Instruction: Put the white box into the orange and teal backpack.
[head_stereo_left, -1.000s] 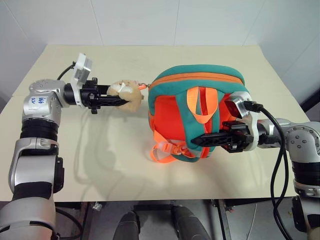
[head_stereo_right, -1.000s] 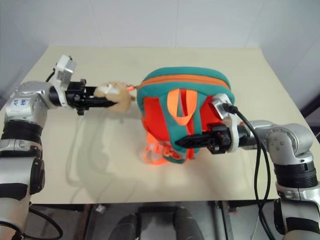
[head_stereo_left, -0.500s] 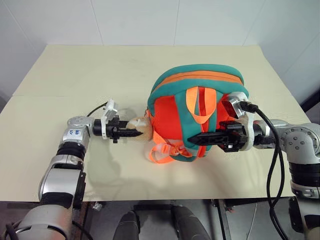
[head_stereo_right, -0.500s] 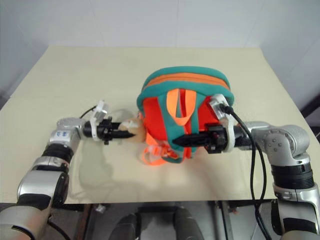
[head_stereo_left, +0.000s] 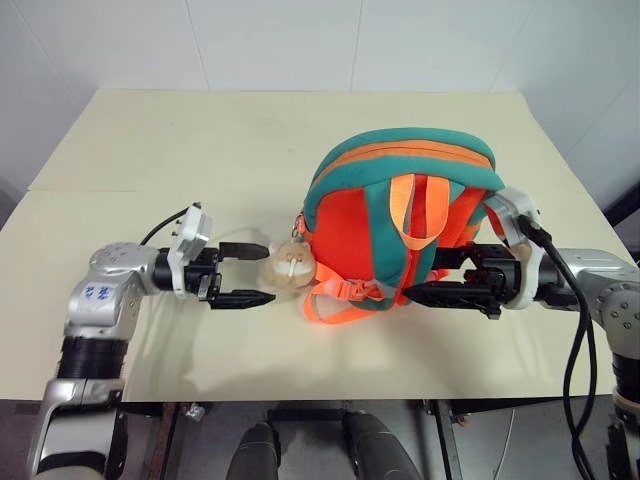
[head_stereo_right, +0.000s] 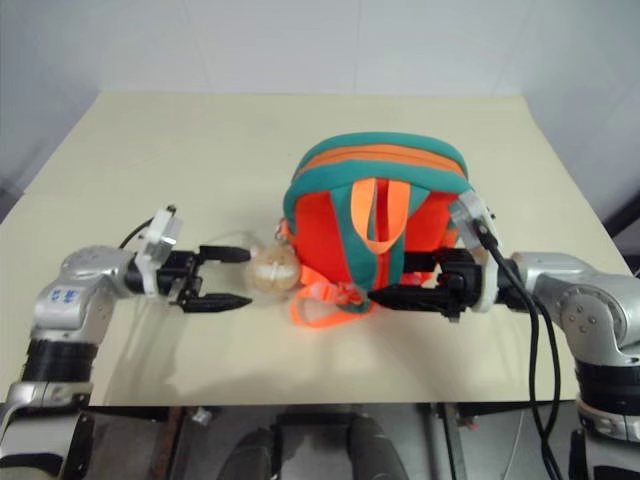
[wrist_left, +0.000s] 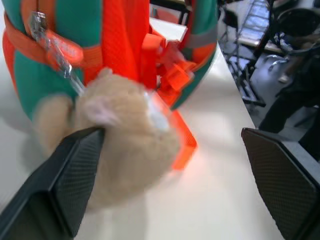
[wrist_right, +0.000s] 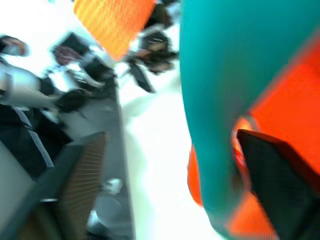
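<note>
Orange and teal backpack (head_stereo_left: 405, 225) upright near the middle of the cream table (head_stereo_left: 250, 140), strap side toward the camera, orange webbing loops (head_stereo_left: 345, 300) spilling onto the tabletop at its base. Tan plush charm (head_stereo_left: 288, 268) lying on the table just beside the backpack's lower left corner, tethered by a short clip.

Left gripper (head_stereo_left: 240, 272) level, pointing toward the charm, fingers spread wide, gripping nothing; from the head views, fingertips seemingly just short of the plush. Closer in the left wrist view: one finger (wrist_left: 75, 170) touching or overlapping the plush (wrist_left: 120, 150), the other well clear over bare table.

Right gripper (head_stereo_left: 440, 275) level at the backpack's lower right, fingers parted, one at the fabric, one lower. In the right wrist view, a teal strap (wrist_right: 220, 90) between the spread fingers, not clamped.

White box not to be located.
</note>
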